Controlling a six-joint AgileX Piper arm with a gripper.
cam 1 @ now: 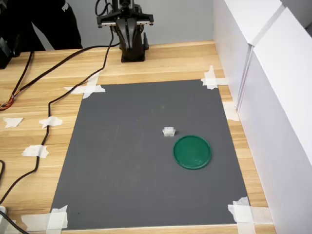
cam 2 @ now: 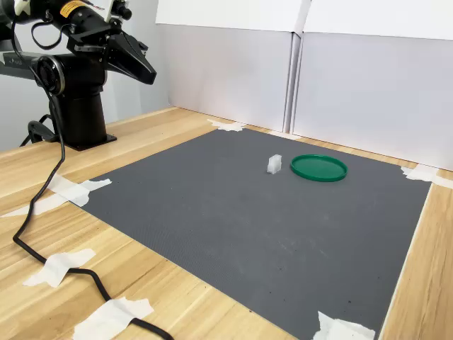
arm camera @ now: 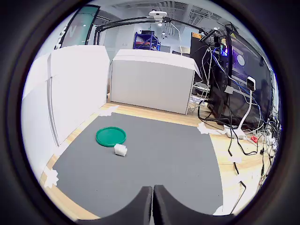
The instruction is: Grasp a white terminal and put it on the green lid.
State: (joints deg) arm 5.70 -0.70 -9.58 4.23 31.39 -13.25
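A tiny white terminal [cam 1: 169,131] [arm camera: 120,150] [cam 2: 274,164] rests on the grey mat, just beside the dark-green round lid [cam 1: 192,151] [arm camera: 110,136] [cam 2: 319,168] and apart from it. My gripper [cam 1: 127,25] [arm camera: 153,202] [cam 2: 144,69] hangs high near the arm's base at the far end of the table, well away from both. Its two black fingers press together with nothing between them.
The grey mat [cam 1: 126,161] is taped to a wooden table at its corners. White panel walls [cam 1: 273,87] stand along the first exterior view's right. A black cable [cam 1: 53,97] trails over the wood at the first exterior view's left. The arm's base [cam 2: 78,113] stands off the mat.
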